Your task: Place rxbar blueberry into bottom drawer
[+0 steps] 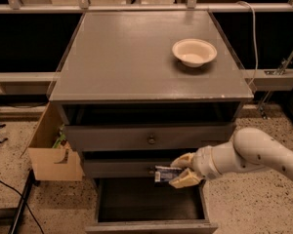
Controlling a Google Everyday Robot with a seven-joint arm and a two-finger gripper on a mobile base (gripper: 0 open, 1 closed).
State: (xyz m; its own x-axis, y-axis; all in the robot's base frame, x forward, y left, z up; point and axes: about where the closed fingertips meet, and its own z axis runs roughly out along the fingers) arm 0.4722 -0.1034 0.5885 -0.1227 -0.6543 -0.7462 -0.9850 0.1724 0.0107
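Observation:
My gripper (pixel 181 171) reaches in from the right and is shut on the rxbar blueberry (pixel 164 174), a small dark blue bar with light markings. It holds the bar in front of the middle drawer, just above the back of the open bottom drawer (pixel 151 224). The bottom drawer is pulled out and its dark interior shows nothing inside.
A cream-white bowl (pixel 194 51) sits on the cabinet top (pixel 127 57) at the back right. The two upper drawers have small round knobs (pixel 151 140). An open cardboard box (pixel 52 152) stands on the floor at the left. A black cable (pixel 14 199) lies on the floor.

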